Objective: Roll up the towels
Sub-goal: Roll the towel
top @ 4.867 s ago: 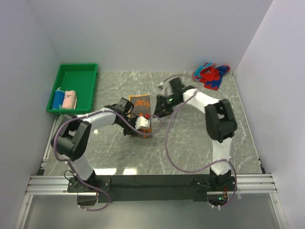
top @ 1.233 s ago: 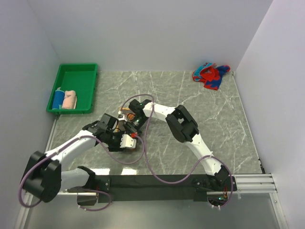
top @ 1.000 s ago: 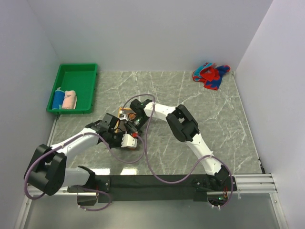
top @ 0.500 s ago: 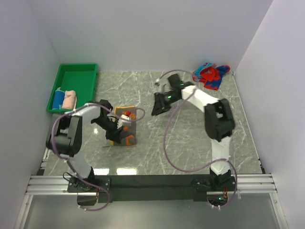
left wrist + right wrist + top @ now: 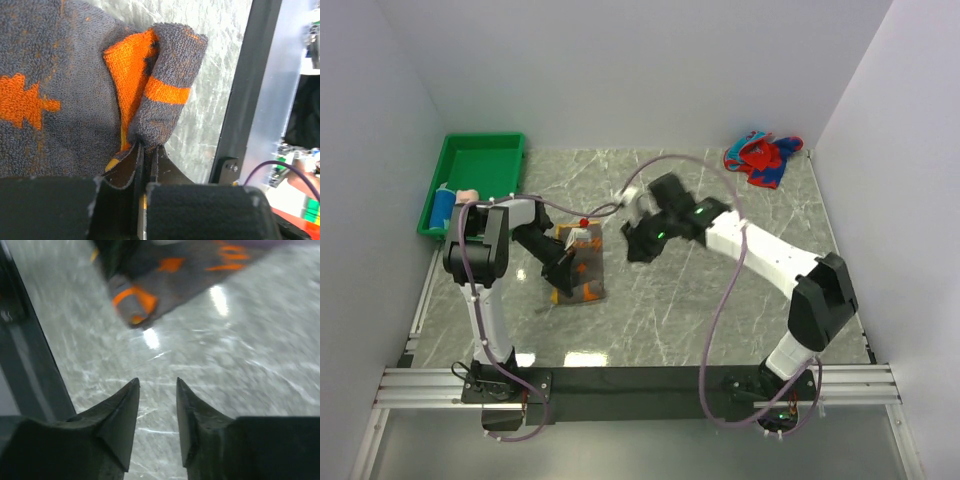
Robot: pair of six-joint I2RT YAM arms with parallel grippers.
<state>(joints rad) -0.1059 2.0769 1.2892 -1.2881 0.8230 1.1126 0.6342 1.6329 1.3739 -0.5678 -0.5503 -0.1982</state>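
Observation:
A grey towel with orange patterns (image 5: 583, 272) lies flat on the marble table, left of centre. My left gripper (image 5: 560, 284) is shut on its near corner, which is folded over into a small roll (image 5: 169, 85); the fingers (image 5: 131, 167) pinch the cloth's edge. My right gripper (image 5: 633, 250) hangs open just right of the towel, its fingertips (image 5: 134, 386) apart over bare marble with nothing between them. It faces the rolled corner (image 5: 132, 302). A red-and-blue towel (image 5: 762, 158) lies crumpled at the far right corner.
A green tray (image 5: 480, 160) stands at the far left and holds a blue roll (image 5: 441, 206) and a pale pink one (image 5: 468, 193), partly behind my left arm. White walls close the table on three sides. A black rail (image 5: 640, 380) runs along the near edge.
My right gripper has opened, let go of the towel and drawn off to its right. The left gripper has shut on the towel's corner, and the towel has shifted left.

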